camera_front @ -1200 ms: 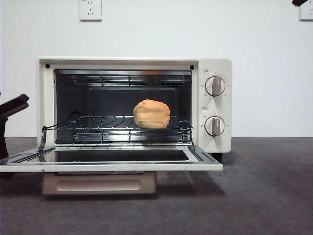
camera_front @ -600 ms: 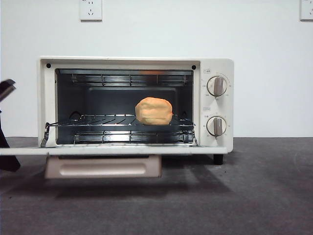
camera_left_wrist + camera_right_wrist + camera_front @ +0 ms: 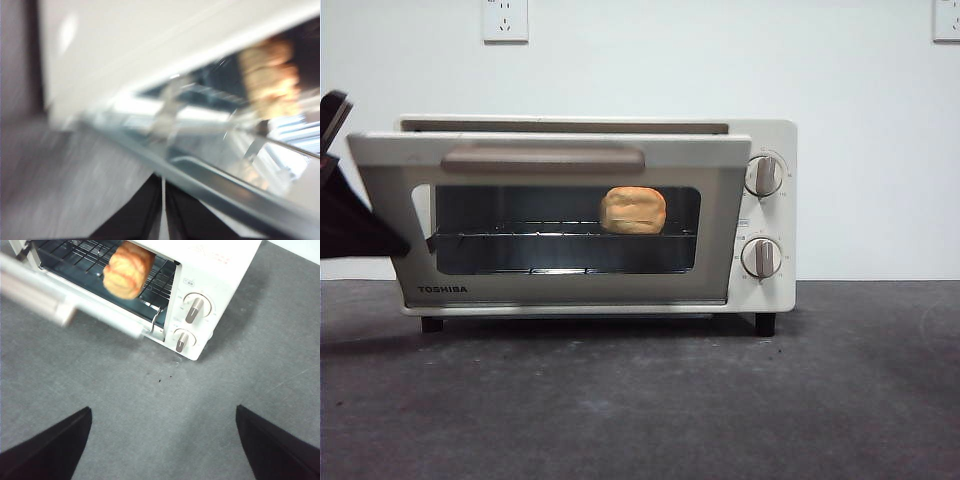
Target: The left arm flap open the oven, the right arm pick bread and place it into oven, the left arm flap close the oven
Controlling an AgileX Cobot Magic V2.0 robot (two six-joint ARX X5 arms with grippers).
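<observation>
Now your left gripper point(image 3: 162, 210), fingers pressed together, meets the oven point(image 3: 760, 215) door's edge; bread point(image 3: 633, 210) sits inside; right gripper point(image 3: 162, 450) fingers spread wide.

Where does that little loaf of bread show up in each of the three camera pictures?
Front view: the bread sits on the rack, seen through the oven door's window, right of middle.
Left wrist view: a blurred golden patch at upper right, seen through the gap between door and oven.
Right wrist view: top, left of middle, on the rack.
Shared landmark: the wire rack.
</observation>
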